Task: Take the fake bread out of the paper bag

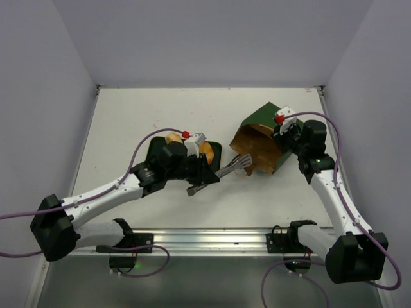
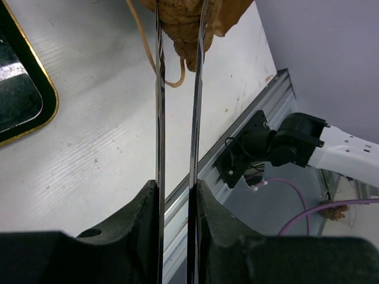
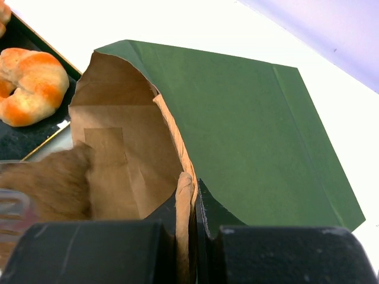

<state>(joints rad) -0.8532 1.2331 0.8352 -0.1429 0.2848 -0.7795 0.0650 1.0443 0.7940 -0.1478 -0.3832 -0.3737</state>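
Observation:
The dark green paper bag [image 1: 264, 122] lies tilted, its brown mouth [image 3: 118, 154] facing the tray. My right gripper [image 3: 194, 198] is shut on the bag's rim and string handle, at the bag's right side [image 1: 283, 133]. My left gripper [image 2: 176, 192] is shut on metal tongs [image 2: 160, 118], whose arms reach to the bag mouth [image 1: 239, 167]. The tong tips pinch a brown piece of fake bread [image 2: 182, 26] at the mouth, seen blurred in the right wrist view [image 3: 56, 183]. More fake bread [image 1: 207, 151] lies on the tray, including a golden roll [image 3: 29, 83].
A dark tray [image 1: 217, 149] with a gold rim [image 2: 47, 112] sits left of the bag, partly under my left arm. The aluminium rail [image 1: 212, 239] runs along the near edge. Grey walls close in the table on three sides.

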